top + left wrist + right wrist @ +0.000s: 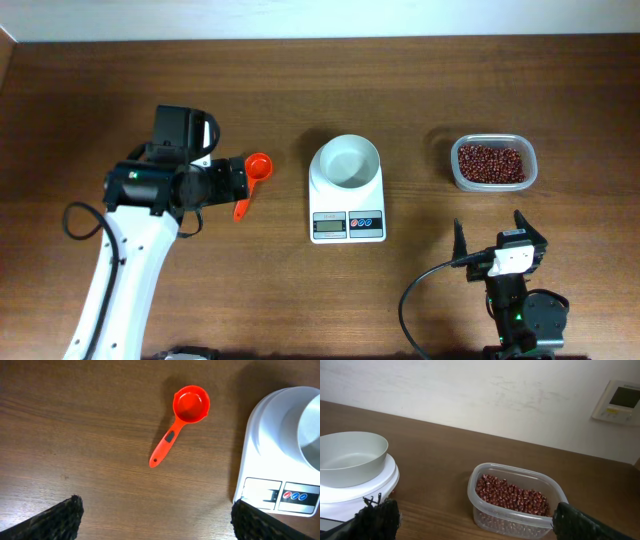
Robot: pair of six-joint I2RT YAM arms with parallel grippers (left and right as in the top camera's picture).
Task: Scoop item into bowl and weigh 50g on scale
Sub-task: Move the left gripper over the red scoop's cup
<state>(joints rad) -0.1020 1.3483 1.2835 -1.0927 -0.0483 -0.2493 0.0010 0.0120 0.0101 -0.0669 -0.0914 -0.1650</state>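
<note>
The item, a heap of dark red-brown beans [491, 163], fills a clear plastic tub [520, 520] at the right. The white bowl [346, 161] stands empty on the white scale [347, 226] mid-table. An orange scoop [185, 415] lies on the wood left of the scale, cup end away from the camera. My left gripper [157, 522] hovers above the table short of the scoop's handle, open, with nothing between its fingers. My right gripper [477, 522] is open and empty near the front edge, facing the tub. The bowl [350, 457] sits to its left.
The left arm [130, 250] reaches in from the front left. A black cable [415, 300] loops beside the right arm's base. A wall panel [620, 402] hangs on the wall behind the table. Bare wood lies between scale and tub.
</note>
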